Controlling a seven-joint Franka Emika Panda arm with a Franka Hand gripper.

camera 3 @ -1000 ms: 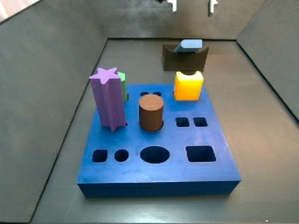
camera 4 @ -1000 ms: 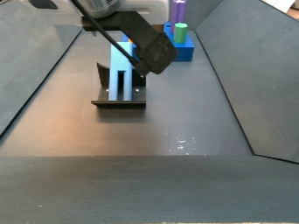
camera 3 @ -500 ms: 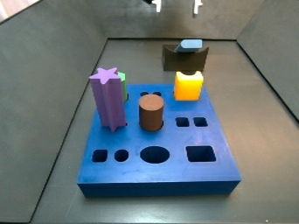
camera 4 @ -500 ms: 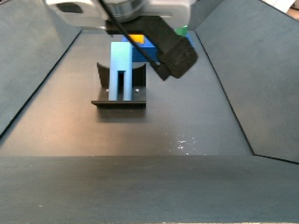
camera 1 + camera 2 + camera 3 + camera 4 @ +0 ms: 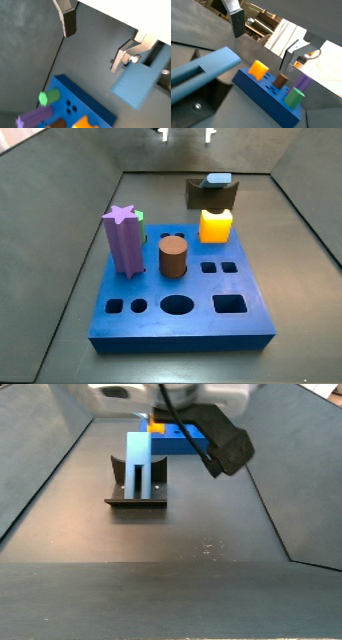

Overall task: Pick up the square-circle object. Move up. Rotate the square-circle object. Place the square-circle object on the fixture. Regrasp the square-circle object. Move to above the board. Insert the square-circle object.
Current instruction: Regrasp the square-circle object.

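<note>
Tool released, silver plates spread, nothing between them. The square-circle object, a slim matte blue bar, lies slanted on the dark fixture, below the tool. Thick blue board carries a purple star peg, brown cylinder and yellow block. A side view shows the arm body hiding most of the board.

purple star peg upright | brown cylinder beside it | yellow block behind

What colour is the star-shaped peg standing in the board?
Purple. The star-shaped peg shows best in a side view, standing upright in the blue board; the gripper is high above.
</note>
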